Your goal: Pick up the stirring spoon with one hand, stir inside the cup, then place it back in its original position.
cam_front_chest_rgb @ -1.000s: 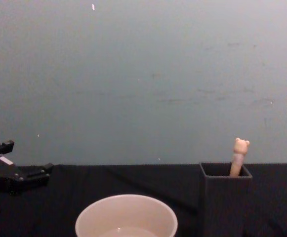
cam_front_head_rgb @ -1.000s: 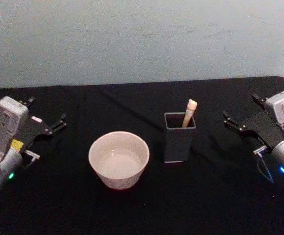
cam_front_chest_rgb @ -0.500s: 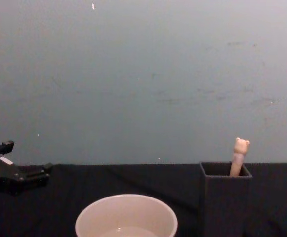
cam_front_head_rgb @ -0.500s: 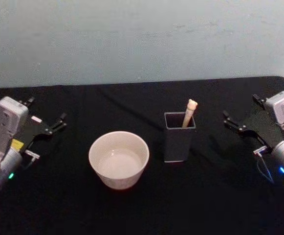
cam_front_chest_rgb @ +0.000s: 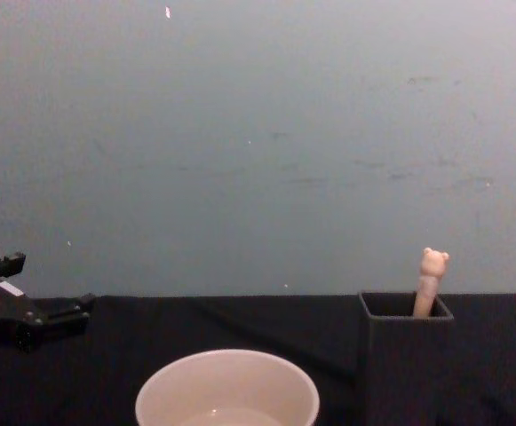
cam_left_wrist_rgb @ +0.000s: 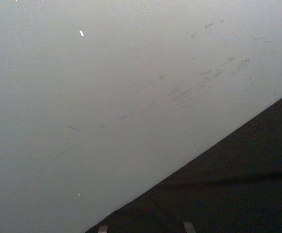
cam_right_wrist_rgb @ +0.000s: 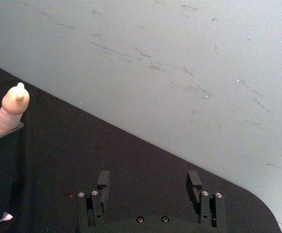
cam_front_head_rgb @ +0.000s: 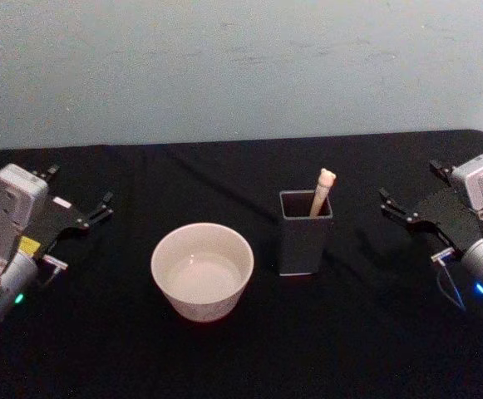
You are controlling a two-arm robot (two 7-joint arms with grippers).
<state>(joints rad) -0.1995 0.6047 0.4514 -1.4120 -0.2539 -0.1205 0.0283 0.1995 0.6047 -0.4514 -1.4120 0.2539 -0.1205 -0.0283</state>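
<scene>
Beige stirring spoon [cam_front_head_rgb: 323,188] half inside holder [cam_front_head_rgb: 305,246]

The cup [cam_front_head_rgb: 200,304], wide, round and cream-white with a thin plain rim, stands upright, mouth open. At about 2 o'clock from it, near but apart, stands the dark grey square holder [cam_front_head_rgb: 305,249], straight-walled and narrower. The stirring spoon [cam_front_head_rgb: 323,189] sits inside the holder, its beige bear-headed handle leaning out over the far rim toward 1 o'clock, its bowl hidden.
</scene>
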